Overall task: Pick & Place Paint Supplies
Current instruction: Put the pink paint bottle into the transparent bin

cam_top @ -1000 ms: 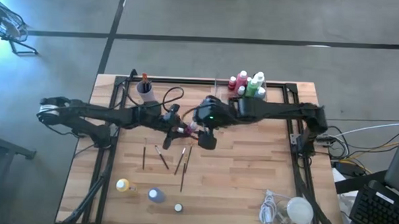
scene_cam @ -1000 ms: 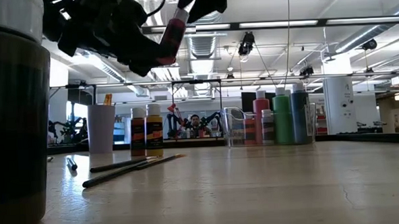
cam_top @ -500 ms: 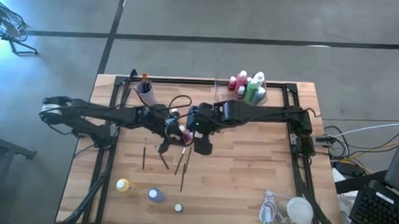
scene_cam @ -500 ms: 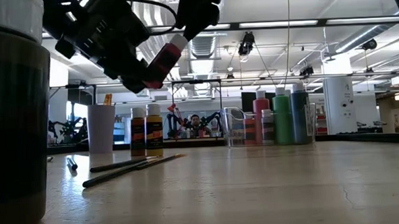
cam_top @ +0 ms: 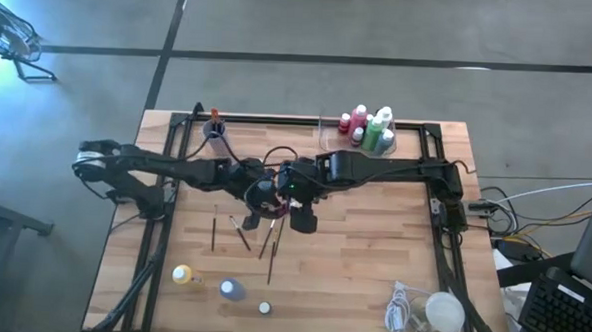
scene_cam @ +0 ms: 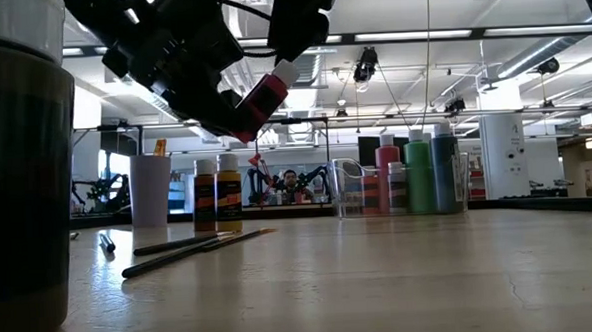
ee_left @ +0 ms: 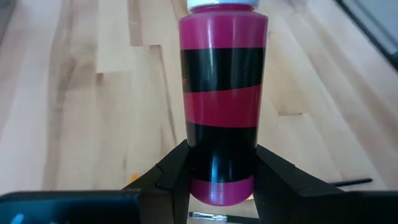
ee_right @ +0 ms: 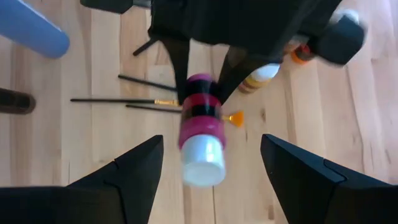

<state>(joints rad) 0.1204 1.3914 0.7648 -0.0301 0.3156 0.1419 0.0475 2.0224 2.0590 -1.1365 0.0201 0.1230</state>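
Note:
A magenta bottle with black bands and a white cap [ee_left: 222,93] hangs over the middle of the table, with my left gripper [ee_left: 222,177] shut on it. In the low view the bottle [scene_cam: 262,96] slants with its cap up, below my left gripper [scene_cam: 236,117]. My right gripper [ee_right: 211,142] is open above it, pointing down. Its fingers stand on either side of the cap [ee_right: 202,163] without touching it. In the high view the two grippers meet at the table's centre [cam_top: 274,200]. My left gripper pinches the bottle's lower body, just above its base [ee_left: 221,152], between its two fingers, one on each side. The fingers come slanting down from the table's left, along the bottle. The bottle is lifted clear of the table, tilted, cap end away from the gripper.
Several thin brushes [cam_top: 245,234] lie on the wood below the grippers. A yellow bottle [cam_top: 181,274], a blue one [cam_top: 232,289] and a small white-capped one [cam_top: 265,308] stand near the front edge. A clear tray with bottles [cam_top: 370,129] is far right, a cup [cam_top: 214,130] far left, and a white lump with cord [cam_top: 438,312] front right.
My left gripper has carried the bottle downward and has tipped further down, so the bottle now slants more and sits lower. My right gripper has come down and a little left, over the bottle's cap.

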